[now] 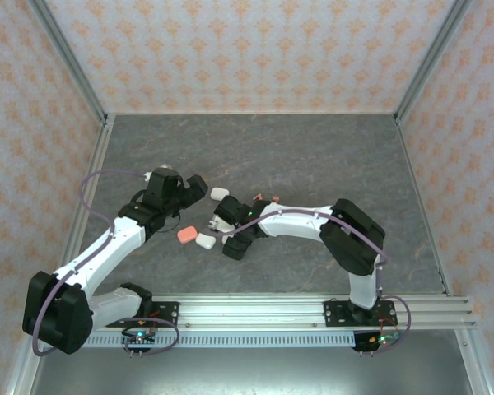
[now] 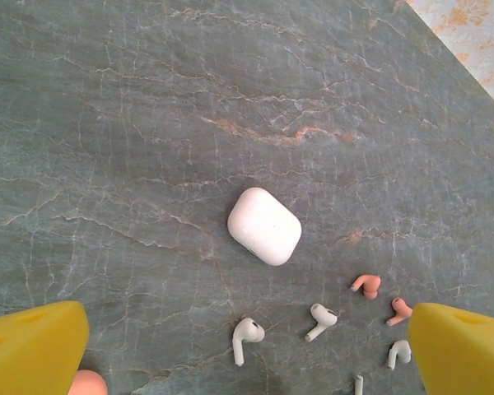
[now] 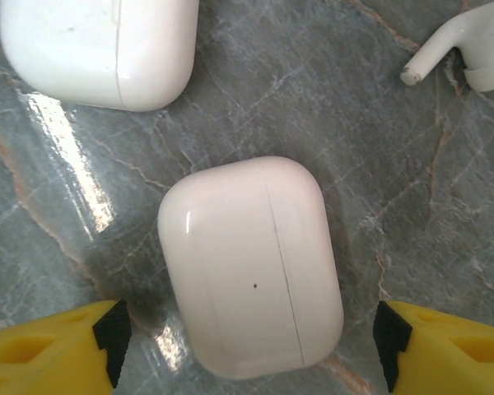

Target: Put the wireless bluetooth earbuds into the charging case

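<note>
Over mid-tabletop, hovering with the left claw wide open, gripping nothing. Below it, spotting the earbuds lying loose on the stone, some white, two pink, scattered just right of a shut white case. Now to the right claw: down low near the middle, open wider than the pale case between its tips, showing a sliver of gap each side, not touching. Noting another case close beside that one, white, and a white earbud resting apart from both. Catching a pink case further left.
</note>
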Motion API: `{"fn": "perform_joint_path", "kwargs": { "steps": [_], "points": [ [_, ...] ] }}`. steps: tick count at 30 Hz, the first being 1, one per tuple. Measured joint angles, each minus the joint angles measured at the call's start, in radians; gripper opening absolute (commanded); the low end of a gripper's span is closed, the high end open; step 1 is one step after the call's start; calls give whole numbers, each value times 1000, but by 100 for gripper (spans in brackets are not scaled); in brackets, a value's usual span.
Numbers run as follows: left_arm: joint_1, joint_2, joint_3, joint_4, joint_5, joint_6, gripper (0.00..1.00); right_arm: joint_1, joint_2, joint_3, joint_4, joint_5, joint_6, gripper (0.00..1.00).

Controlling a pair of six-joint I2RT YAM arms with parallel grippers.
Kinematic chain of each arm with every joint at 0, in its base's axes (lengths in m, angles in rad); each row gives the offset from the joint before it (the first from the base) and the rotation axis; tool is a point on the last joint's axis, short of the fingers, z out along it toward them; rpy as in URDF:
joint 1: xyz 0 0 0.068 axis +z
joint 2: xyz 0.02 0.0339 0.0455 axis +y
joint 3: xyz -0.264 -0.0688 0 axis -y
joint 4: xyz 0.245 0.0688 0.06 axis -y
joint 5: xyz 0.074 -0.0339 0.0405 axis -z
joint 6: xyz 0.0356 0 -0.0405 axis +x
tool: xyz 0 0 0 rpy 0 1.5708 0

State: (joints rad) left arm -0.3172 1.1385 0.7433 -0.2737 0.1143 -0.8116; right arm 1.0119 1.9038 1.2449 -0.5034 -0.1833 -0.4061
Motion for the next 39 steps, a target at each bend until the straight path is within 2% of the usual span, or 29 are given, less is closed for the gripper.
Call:
{"fn": "perform_joint_path", "kwargs": {
  "steps": [4,15,22,28,33,39],
  "points": [
    [0,0,0,-5,-3,0,100,0,16,8,-3,-3,1,70],
    [0,0,10,-27,-2,1,100,7,4,-11,29,-2,4,44],
    [0,0,34,-31,18,5,100,-5,-117,-91,71,42,1,41],
    [0,6,85,-32,141,40,97,-60,-341,-135,107,61,-20,41],
    [0,18,174,-28,333,90,93,-97,-525,-143,155,100,-68,41],
    [-4,6,202,14,518,122,91,-101,-621,-143,203,143,-139,41]
  ]
}}
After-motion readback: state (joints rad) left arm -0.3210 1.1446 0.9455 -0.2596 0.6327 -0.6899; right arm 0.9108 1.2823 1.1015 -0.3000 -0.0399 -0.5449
